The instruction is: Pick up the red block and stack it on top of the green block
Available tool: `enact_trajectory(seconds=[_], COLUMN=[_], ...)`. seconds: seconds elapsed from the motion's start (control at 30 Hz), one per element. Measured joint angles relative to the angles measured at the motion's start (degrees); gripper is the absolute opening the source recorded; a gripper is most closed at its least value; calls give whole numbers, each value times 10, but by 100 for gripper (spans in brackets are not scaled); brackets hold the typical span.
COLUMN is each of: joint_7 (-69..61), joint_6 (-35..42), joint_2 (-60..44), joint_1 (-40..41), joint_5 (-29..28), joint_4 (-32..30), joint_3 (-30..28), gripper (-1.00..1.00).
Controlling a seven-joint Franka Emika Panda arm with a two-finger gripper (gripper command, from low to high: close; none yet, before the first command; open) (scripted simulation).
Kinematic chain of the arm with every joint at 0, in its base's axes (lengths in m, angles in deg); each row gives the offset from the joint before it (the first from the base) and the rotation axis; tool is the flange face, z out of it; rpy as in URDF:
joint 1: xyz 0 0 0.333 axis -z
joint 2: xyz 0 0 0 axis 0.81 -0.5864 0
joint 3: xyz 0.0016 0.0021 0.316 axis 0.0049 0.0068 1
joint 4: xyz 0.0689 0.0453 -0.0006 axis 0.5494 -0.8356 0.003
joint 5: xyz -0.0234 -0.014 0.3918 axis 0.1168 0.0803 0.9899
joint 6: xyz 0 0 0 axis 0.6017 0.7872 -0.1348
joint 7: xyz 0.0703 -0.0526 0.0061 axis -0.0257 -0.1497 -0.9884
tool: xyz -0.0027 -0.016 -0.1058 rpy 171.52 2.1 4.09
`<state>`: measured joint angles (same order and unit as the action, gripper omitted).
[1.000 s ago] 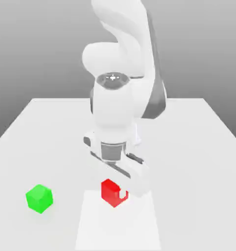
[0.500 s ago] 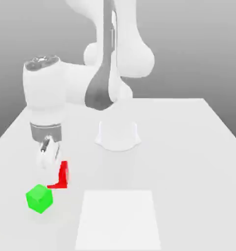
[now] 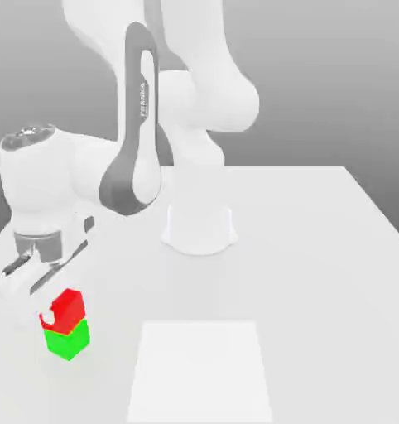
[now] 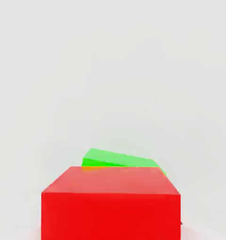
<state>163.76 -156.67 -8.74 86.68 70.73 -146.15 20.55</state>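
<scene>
The arm (image 3: 137, 132), lettered FRANKA, hung its gripper (image 3: 52, 308) over the red block (image 3: 68, 308), which sat atop the green block (image 3: 68, 340), fingers spread at its sides; the hand view revealed the green top face beneath.

One red block (image 3: 69, 308), one green block (image 3: 68, 339)
</scene>
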Motion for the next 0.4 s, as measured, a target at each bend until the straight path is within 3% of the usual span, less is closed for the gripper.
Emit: enact_trajectory(seconds=[0.17, 0.4], joint_7=[0, 4], joint_6=[1, 71], joint_2=[1, 73], joint_1=[0, 1], joint_5=[0, -5], joint_4=[0, 0], joint_3=[0, -2], gripper=[100, 100])
